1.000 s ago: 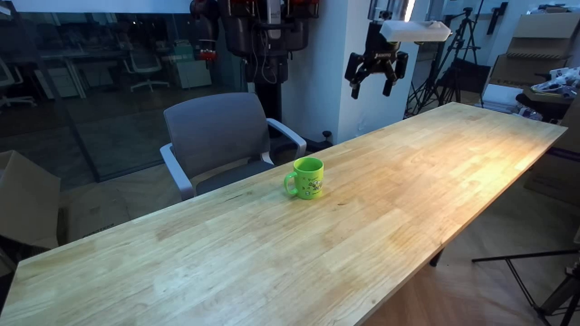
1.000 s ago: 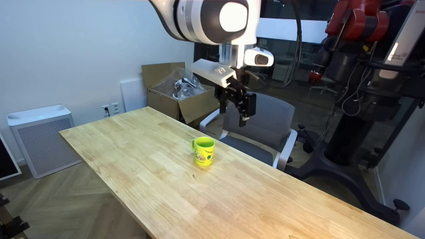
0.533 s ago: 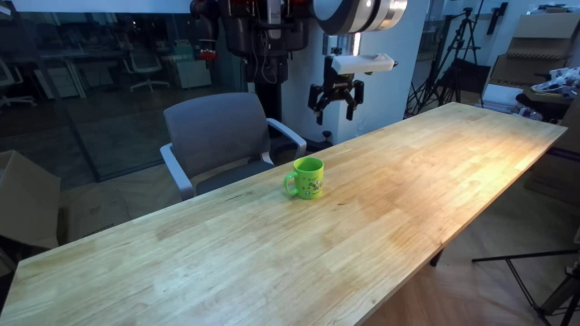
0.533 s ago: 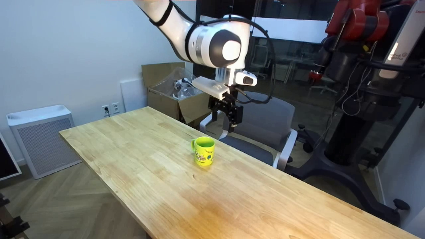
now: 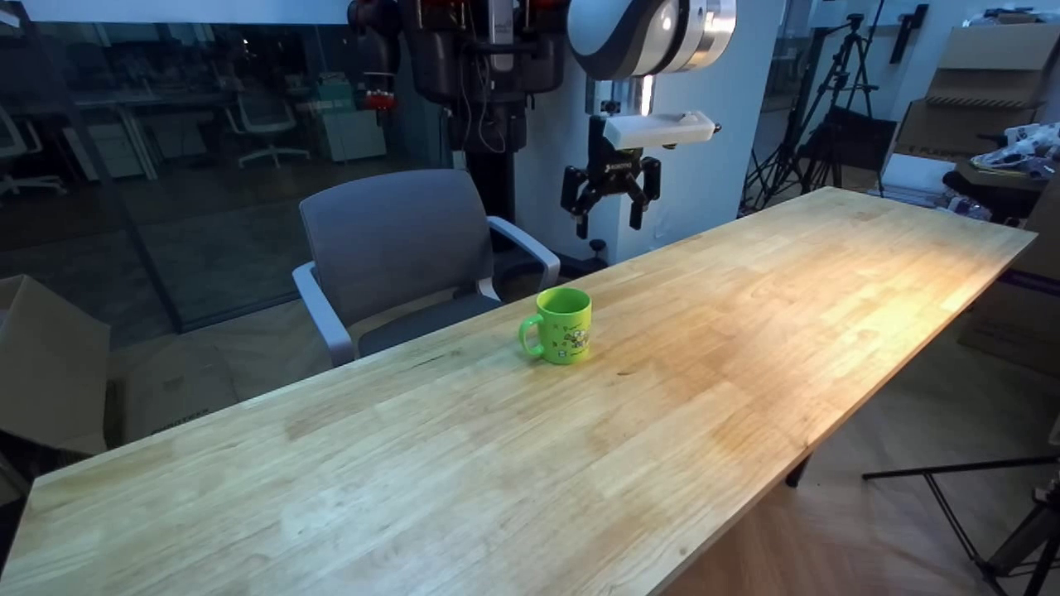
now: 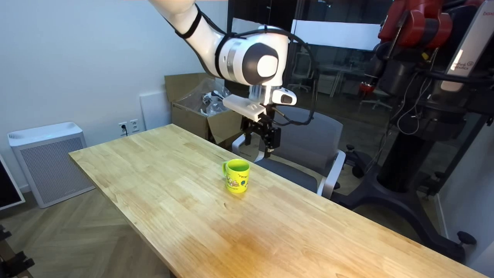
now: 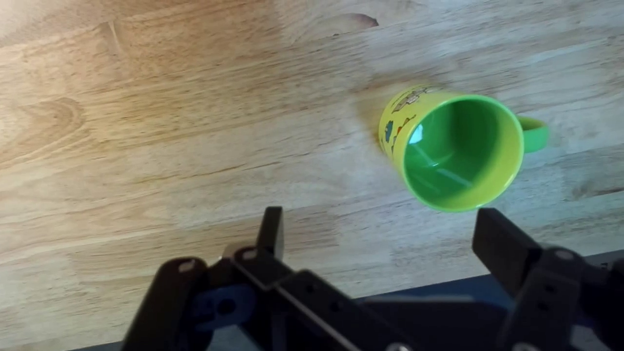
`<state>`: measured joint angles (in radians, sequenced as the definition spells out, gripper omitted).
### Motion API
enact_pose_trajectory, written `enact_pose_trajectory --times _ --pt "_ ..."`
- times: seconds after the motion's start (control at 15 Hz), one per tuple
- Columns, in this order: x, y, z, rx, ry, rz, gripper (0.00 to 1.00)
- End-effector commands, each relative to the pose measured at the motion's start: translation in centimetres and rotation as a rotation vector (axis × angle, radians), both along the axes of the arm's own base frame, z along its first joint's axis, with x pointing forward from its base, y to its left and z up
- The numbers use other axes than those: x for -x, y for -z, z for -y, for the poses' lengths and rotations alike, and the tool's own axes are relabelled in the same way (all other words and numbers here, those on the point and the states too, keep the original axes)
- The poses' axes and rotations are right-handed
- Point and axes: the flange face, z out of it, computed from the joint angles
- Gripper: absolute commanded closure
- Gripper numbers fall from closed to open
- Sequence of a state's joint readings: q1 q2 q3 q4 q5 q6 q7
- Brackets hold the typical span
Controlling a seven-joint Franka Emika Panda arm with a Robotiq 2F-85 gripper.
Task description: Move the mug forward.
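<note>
Gripper (image 5: 609,228): yours hangs higher than the mug (image 5: 566,331), apart from it, on the side by the chair (image 5: 393,240); black, angular, both fingers (image 7: 504,243) spread wide, and you have hold of nothing.
Mug: upright on the table (image 5: 397,488), nearer the edge by the chair than the opposite one.
Table: beneath the mug, a long slab of pale, jointed wood; you see warm light (image 5: 869,290) pooled well away from the mug, on the side opposite its handle (image 7: 536,138).
Chair: grey, past the edge nearest the mug.
Room: past the chair from the mug, a red-and-black robot (image 6: 440,112) stands near dark glass (image 5: 224,215); off the table end on the mug's handle side is a cardboard box (image 6: 189,120); well apart from the mug, a mesh-fronted white unit (image 6: 54,166) stands on herringbone floor (image 6: 85,227).
Green: glossy and smooth inside the mug, yellow-green outside with small printed figures; round mouth, loop handle.
Edges: straight; the one near the mug crosses behind your fingers in the wrist view.
Open room: wood runs broadly from the mug to the opposite edge and lengthwise both ways; in both exterior views air separates your fingers from the mug's rim.
</note>
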<state>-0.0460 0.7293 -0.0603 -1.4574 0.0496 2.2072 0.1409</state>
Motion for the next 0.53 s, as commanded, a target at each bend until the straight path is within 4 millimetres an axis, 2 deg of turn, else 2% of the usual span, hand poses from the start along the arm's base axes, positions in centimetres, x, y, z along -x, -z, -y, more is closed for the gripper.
enact_pose_trajectory --times 0.0,0.27,0.47 --pt "0.0 1.7 -2.1 0.015 -0.055 -0.017 0.0" --pt "-0.2 4.3 -4.0 0.019 -0.094 -0.043 0.0" --pt "-0.1 5.9 -4.2 0.023 -0.103 -0.043 0.0"
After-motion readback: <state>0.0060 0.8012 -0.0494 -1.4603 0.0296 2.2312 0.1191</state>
